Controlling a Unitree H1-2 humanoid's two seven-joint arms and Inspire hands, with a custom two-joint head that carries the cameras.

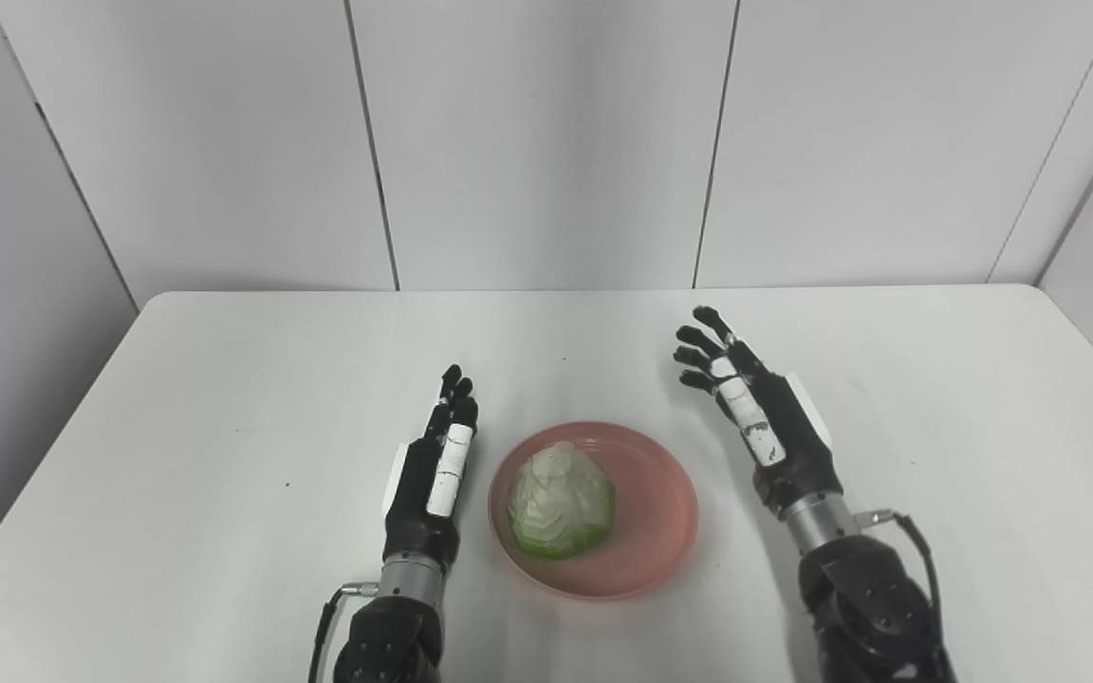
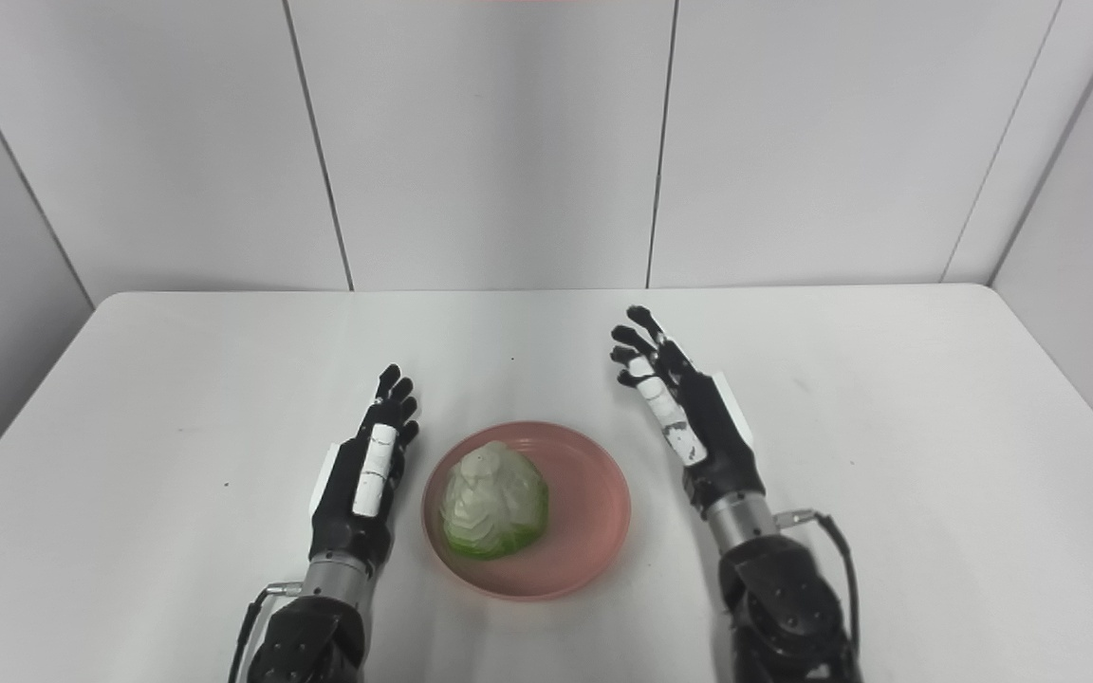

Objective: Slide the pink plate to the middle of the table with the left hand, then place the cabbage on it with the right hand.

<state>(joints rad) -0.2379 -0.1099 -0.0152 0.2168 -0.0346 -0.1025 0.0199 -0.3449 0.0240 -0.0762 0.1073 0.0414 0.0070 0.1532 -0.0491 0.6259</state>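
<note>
The pink plate (image 1: 656, 512) lies near the front middle of the white table. A pale green cabbage (image 1: 561, 502) rests on its left half. My left hand (image 1: 437, 465) stands open just left of the plate, fingers straight and pointing away, holding nothing and a small gap from the rim. To the plate's right and a little further back, my right hand (image 1: 753, 408) is open too, fingers spread and slightly curled, empty and apart from the plate.
The white table (image 1: 224, 398) runs back to grey wall panels (image 1: 546, 142), with rounded far corners. Cables hang off both wrists near the front edge. Nothing else stands on the tabletop.
</note>
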